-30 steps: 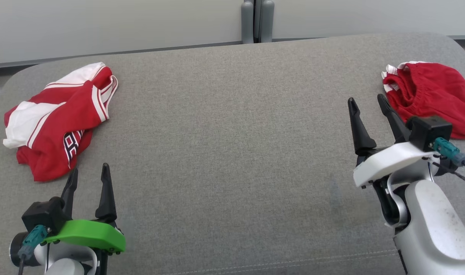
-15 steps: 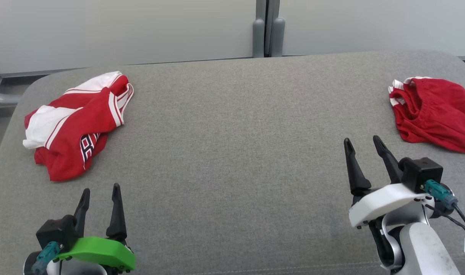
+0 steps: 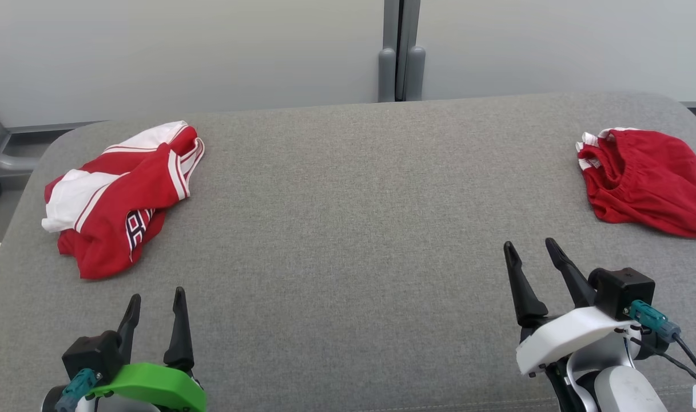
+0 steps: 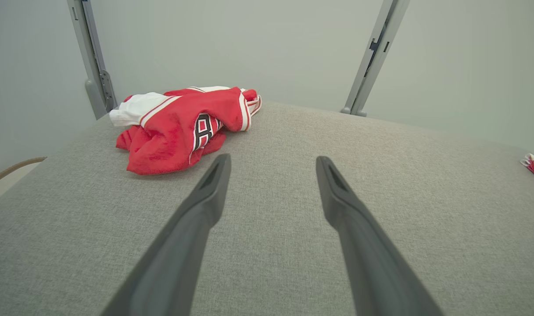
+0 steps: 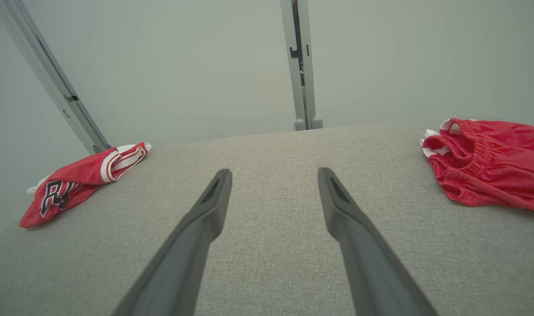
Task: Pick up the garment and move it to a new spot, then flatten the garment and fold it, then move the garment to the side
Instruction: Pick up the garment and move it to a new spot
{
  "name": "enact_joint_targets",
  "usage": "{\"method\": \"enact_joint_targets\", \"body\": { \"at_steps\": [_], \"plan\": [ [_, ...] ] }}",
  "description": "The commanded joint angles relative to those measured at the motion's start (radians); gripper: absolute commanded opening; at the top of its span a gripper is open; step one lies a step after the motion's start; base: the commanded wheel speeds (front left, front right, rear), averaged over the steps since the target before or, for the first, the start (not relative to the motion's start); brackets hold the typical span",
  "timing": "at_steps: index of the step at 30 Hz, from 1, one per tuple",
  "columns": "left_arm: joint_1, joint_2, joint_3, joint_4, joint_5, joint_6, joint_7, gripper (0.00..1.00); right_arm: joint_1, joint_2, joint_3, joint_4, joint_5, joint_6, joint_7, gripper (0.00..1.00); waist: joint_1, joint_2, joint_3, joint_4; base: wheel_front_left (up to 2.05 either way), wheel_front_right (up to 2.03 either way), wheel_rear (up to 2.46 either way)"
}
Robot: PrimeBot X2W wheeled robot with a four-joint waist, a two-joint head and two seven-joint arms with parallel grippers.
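Head view has shifted as I drew back: my right gripper (image 3: 528,245), spread and empty, now sits well clear of the red shorts (image 3: 648,183) at right, my left gripper (image 3: 156,294) equally spread below the crumpled jersey (image 3: 119,194) upper left, probably next.

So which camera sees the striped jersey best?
The left wrist view: the jersey is whole, near, its lettering clear. The head view shows it whole from above, but smaller. The right wrist view shows it far off, side-on.

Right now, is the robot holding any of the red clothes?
No. The left gripper and right gripper are both open and empty; the red-and-white jersey and red shorts lie untouched.
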Motion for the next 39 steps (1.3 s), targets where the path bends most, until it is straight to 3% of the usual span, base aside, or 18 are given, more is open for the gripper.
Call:
{"method": "enact_joint_targets", "body": {
  "at_steps": [1,27,33,39],
  "plan": [
    [0.013,-0.003,0.000,0.003,0.006,-0.005,-0.006,1.00,0.016,-0.002,-0.001,-0.006,0.004,0.000,0.002,1.00,0.0000,0.0000,-0.002,-0.001,0.00,0.00,0.00],
    [-0.002,0.004,-0.019,-0.011,0.002,0.006,0.001,1.00,0.011,-0.002,-0.002,-0.010,0.010,0.000,0.010,1.00,0.0000,0.0000,-0.003,0.012,0.00,0.00,0.00],
    [-0.015,0.005,-0.018,-0.021,0.012,0.013,0.001,1.00,0.017,-0.002,-0.003,-0.014,0.004,0.000,0.015,1.00,0.0000,0.0000,0.002,0.063,0.00,0.00,0.00],
    [-0.024,0.010,-0.015,-0.030,0.016,0.014,0.000,1.00,0.016,-0.002,0.000,-0.014,0.007,0.000,0.018,1.00,0.0000,0.0000,0.010,0.160,0.00,0.00,0.00]
  ]
}}
